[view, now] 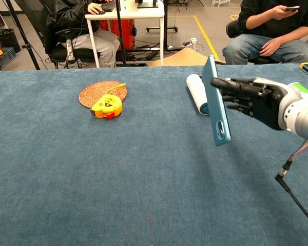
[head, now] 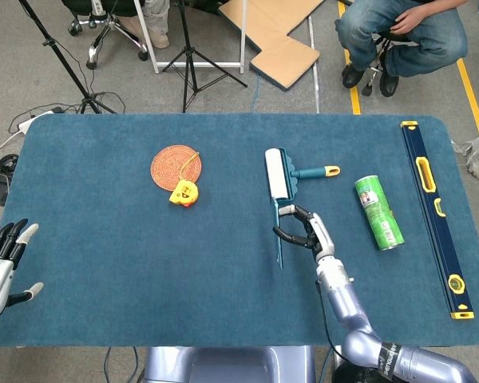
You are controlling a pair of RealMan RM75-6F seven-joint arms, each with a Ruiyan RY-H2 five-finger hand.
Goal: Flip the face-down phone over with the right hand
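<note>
At the far lower left of the head view, the left hand (head: 1, 267) sits at the edge of the blue desk (head: 104, 239), with its fingers spread apart and nothing in them. In the upper left part of the desk lies a round woven coaster (head: 175, 165), and a yellow tape measure (head: 184, 193) rests at its lower edge, touching it.

Near the middle of the frame is a lint roller (head: 279, 175) with a teal handle pointing to the right. Just below it is the phone (view: 215, 101) — it is lifted off the desk and stands on its edge, almost upright, with its light blue back and camera turned to the left in the chest view. The right hand (view: 251, 96) holds it from the right side; the fingers (view: 235, 83) reach across the phone, closed on it.

Further right lies a green can (head: 378, 212) on its side, and along the right edge of the desk — a long dark blue spirit level (head: 433, 215) with yellow parts.
</note>
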